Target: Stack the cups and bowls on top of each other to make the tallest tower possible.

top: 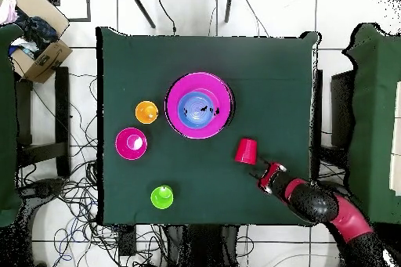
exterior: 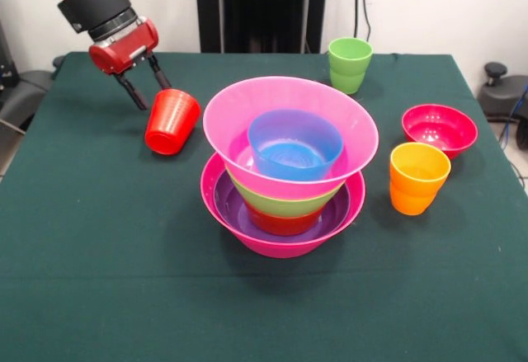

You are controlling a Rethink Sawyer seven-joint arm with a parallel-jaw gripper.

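The tower (exterior: 285, 164) stands mid-table: a large hot-pink bowl (exterior: 280, 245) as base, then purple, orange-red and lime green bowls, a second large pink bowl (exterior: 289, 102) and a small blue bowl (exterior: 294, 143) on top. In the overhead view the tower (top: 200, 106) shows as a pink ring around blue. A red cup (exterior: 172, 121) lies tilted on the cloth left of it. My gripper (exterior: 154, 96) hovers open just behind the red cup (top: 245, 150), fingers apart and not around it. A green cup (exterior: 350, 63), an orange cup (exterior: 417, 176) and a crimson bowl (exterior: 439, 129) stand apart.
The green cloth table (exterior: 99, 263) has chairs around it, and cables run across the floor. A cardboard box (top: 37, 51) sits beyond one corner in the overhead view. The orange cup (top: 146, 112), crimson bowl (top: 131, 143) and green cup (top: 162, 196) cluster on one side.
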